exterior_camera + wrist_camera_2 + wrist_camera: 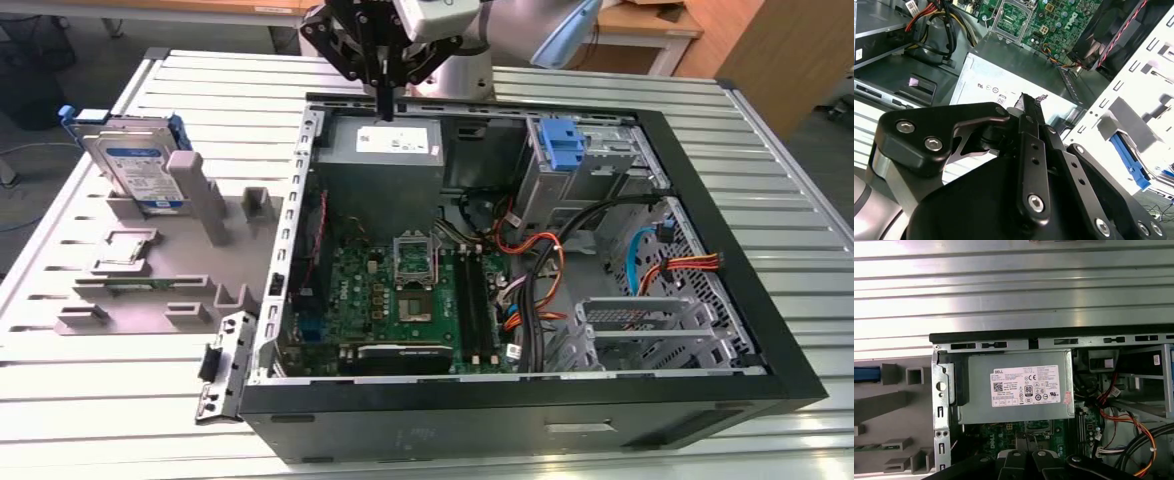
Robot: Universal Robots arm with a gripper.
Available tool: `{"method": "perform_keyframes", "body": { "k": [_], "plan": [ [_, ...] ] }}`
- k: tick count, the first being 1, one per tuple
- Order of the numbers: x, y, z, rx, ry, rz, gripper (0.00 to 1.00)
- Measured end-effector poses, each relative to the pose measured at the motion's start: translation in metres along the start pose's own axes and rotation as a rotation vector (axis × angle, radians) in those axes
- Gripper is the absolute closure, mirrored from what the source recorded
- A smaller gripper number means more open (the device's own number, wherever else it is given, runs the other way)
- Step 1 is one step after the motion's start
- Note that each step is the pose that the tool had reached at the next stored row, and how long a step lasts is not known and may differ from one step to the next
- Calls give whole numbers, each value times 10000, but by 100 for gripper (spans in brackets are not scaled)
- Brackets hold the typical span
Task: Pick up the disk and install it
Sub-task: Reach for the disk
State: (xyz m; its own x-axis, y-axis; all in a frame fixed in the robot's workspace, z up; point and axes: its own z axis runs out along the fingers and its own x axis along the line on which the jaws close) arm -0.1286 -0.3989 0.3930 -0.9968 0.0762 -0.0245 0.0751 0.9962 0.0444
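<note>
- Disk (134, 165) stands on edge in a slot of the grey fixture (147, 270), near the bench (120, 400) corner at the far end of the exterior view's left. The label faces out and the blue bracket rims it. Propped upright like this, its top edge looks free for a grasp from above.
- Gripper (384, 110) hangs over the far edge of the open computer case (534, 410), fingers pointing straight down. It is well apart from the disk.
- Fingers are pressed together with nothing between them; in the second wrist view they meet in one dark blade (1029, 100).
- Directly beneath sits the power supply (387, 148), label up, in the case's far corner. The first wrist view looks square down on it (1019, 390). Gripper is above it, not touching.
- Case lies on its side with the panel off, so the motherboard (400, 290) and bays are open from above.
- Blue latch piece (561, 150) stands upright along the case's far wall.
- Judgement: pick-up not yet begun; disk untouched in its fixture.
</note>
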Motion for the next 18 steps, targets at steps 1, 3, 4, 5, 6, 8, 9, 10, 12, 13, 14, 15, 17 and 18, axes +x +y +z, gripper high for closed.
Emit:
{"method": "perform_keyframes", "body": {
  "k": [1,3,4,5,6,8,9,10,12,13,14,15,17,18],
  "plan": [
    [2,0,0,0,0,0,90],
    [7,0,1,0,1,0,90],
    [10,-1,1,0,1,0,90],
    [13,-1,1,0,0,0,90],
    [15,-1,1,0,0,0,90],
    [21,-2,2,0,1,-1,90],
    [23,-2,2,0,0,-1,90],
    [26,-2,3,0,0,0,90],
    [31,-3,3,0,1,0,90],
    [34,-3,4,0,0,0,90],
    [36,-3,4,1,1,0,90],
    [39,-3,4,0,0,0,90],
    [44,-4,5,0,0,0,90],
    [46,-4,5,0,1,0,90]
  ]
}}
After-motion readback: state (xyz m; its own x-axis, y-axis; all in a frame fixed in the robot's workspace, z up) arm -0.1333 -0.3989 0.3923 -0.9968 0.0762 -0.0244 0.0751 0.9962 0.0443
